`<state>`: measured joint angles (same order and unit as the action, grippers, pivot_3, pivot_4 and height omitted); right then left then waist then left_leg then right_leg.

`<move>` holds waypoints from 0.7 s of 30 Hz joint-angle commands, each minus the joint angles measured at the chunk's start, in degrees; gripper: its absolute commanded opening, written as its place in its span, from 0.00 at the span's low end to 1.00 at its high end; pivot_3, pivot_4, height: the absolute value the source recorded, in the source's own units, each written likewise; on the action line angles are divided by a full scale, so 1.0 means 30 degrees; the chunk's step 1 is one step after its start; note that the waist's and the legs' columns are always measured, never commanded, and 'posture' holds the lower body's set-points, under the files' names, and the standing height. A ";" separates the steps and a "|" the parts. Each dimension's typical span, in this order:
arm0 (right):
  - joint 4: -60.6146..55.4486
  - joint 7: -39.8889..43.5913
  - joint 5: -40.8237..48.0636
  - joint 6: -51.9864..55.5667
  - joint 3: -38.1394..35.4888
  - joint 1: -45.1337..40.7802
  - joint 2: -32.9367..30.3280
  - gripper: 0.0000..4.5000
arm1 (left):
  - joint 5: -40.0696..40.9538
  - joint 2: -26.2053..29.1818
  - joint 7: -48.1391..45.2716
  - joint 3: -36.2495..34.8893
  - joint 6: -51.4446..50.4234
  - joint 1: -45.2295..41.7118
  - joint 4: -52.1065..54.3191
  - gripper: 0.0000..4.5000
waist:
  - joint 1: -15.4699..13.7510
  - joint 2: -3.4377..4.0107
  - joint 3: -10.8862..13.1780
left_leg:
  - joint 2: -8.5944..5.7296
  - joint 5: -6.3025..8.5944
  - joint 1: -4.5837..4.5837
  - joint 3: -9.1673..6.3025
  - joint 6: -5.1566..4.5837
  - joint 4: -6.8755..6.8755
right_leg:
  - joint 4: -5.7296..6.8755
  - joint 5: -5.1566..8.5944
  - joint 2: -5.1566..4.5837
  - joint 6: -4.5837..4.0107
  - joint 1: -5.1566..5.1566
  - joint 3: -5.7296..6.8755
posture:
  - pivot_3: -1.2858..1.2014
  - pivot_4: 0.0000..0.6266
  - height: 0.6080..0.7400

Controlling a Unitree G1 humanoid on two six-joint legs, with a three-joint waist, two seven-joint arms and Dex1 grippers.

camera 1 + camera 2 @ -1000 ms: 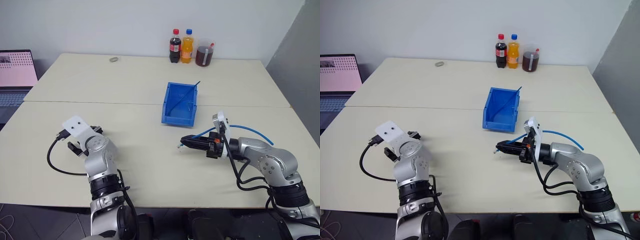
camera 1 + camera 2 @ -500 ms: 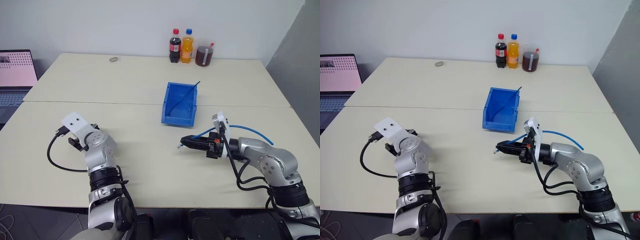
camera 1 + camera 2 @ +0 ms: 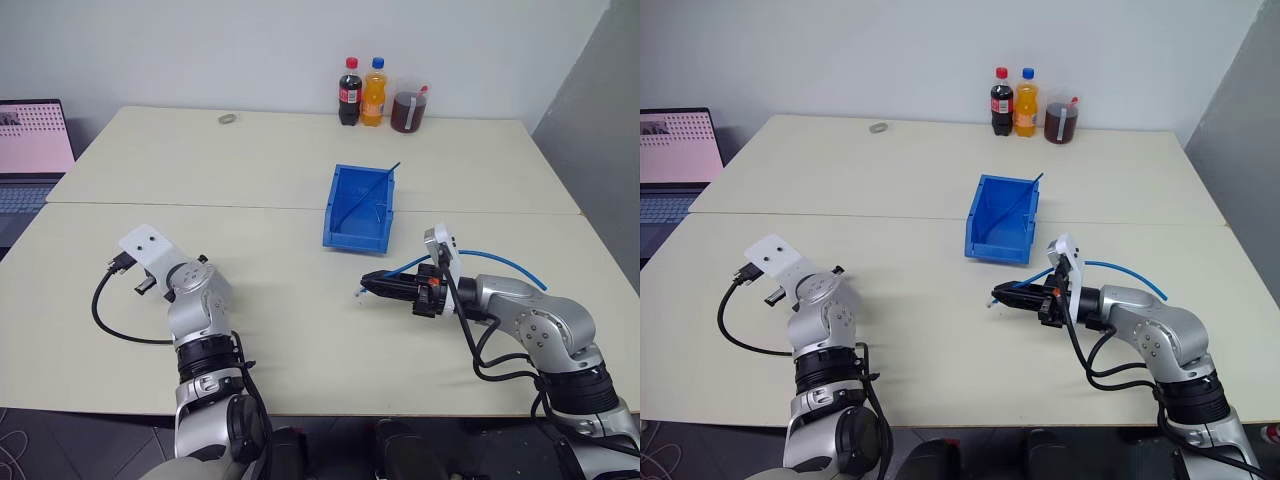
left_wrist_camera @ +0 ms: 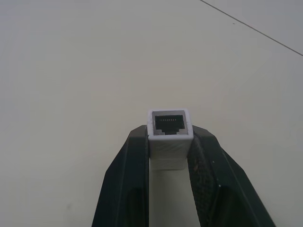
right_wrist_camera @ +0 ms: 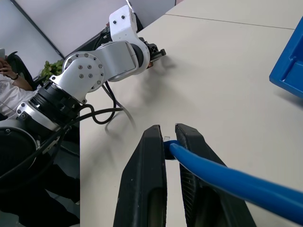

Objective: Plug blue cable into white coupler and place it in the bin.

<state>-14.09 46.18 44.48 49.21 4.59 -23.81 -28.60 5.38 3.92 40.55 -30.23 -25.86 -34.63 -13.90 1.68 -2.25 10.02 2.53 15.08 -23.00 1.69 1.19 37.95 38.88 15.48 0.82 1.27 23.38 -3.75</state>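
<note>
- Currently the white coupler [image 4: 169, 137] is clamped between the left gripper [image 4: 169, 156] fingers, dark socket facing outward, away from the wrist, contacts visible inside; small boxy whitish-grey block, looks rigid.
- The blue cable [image 5: 222, 177] is pinched near its clear plug end by the right gripper [image 5: 165, 146], jaws narrow around it; the remainder arcs back over the right forearm [image 3: 500, 262].
- The cable reads as thin and flexible, so some droop at the plug tip is judged likely.
- Status, as judged: both parts are picked up, mating is not yet done. Plug and socket are well apart, with bare table [image 3: 290, 310] between the two grippers.
- Left: the two hands to be brought together, plug aligned to socket, pushed in, then the joined pair dropped in the bin.
- The bin [image 3: 360, 208], bright blue and open-topped, sits just beyond the right gripper near table centre; a thin dark-blue strand [image 3: 372, 188] is seen lying diagonally in it.
- Further out: bottles [image 3: 362, 92] at the far edge, a laptop [image 3: 30, 150] at far left.
</note>
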 commanded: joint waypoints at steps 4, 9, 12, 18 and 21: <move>-0.0921 -0.0243 0.0240 -0.0164 -0.0708 -0.0005 0.0087 0.02 | 0.0521 0.1671 -0.5352 0.2283 -0.0365 0.2436 0.2906 0.18 | 0.0059 0.0001 0.0000 | 0.0005 0.0001 0.0007 0.0008 0.0003 -0.0005 | 0.0006 -0.0001 0.0000 -0.0002 0.0001 -0.0003 | 0.52 0.24 1.00; -0.1909 -0.1025 0.0458 -0.0092 -0.1410 0.0819 0.0057 0.02 | 0.2452 0.4536 -1.3213 0.5021 -0.1169 0.5219 0.6115 0.18 | 0.0044 0.0003 0.0001 | 0.0012 -0.0009 0.0009 0.0001 0.0052 -0.0019 | 0.0022 0.0000 0.0003 -0.0007 0.0012 0.0002 | 0.52 0.24 1.00; -0.3010 -0.1255 0.0224 -0.0202 -0.1605 0.1836 -0.0360 0.02 | 0.3938 0.7136 -1.8877 0.7233 -0.2111 0.6063 0.7656 0.18 | 0.0006 0.0006 0.0002 | 0.0013 -0.0008 0.0011 0.0004 0.0054 -0.0018 | 0.0019 0.0003 -0.0003 -0.0010 0.0013 0.0006 | 0.52 0.24 1.00; -0.4566 -0.1566 -0.0393 -0.0544 -0.1346 0.3343 -0.0945 0.02 | 0.4753 1.1986 -2.9230 1.2292 -0.1464 0.5063 0.8823 0.18 | 0.0025 0.0026 0.0014 | 0.0008 -0.0006 0.0015 0.0025 0.0047 -0.0021 | 0.0009 0.0049 -0.0002 0.0043 0.0017 -0.0005 | 0.52 0.24 1.00; -0.5012 -0.1633 -0.0874 -0.0850 -0.1113 0.3651 -0.1205 0.02 | 0.4158 1.3598 -3.3755 1.4554 0.0190 0.4081 0.8317 0.18 | 0.0067 0.0030 0.0016 | 0.0021 -0.0006 0.0013 0.0022 0.0043 -0.0018 | 0.0004 0.0070 0.0011 0.0046 0.0023 -0.0011 | 0.52 0.24 1.00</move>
<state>-26.10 41.27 42.77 48.41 1.35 -13.25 -31.32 19.20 41.63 -49.68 9.12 -30.49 -20.37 10.78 1.89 -2.16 10.07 2.60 15.06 -22.97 1.76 1.31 37.89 38.89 15.70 0.87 1.39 23.46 -3.79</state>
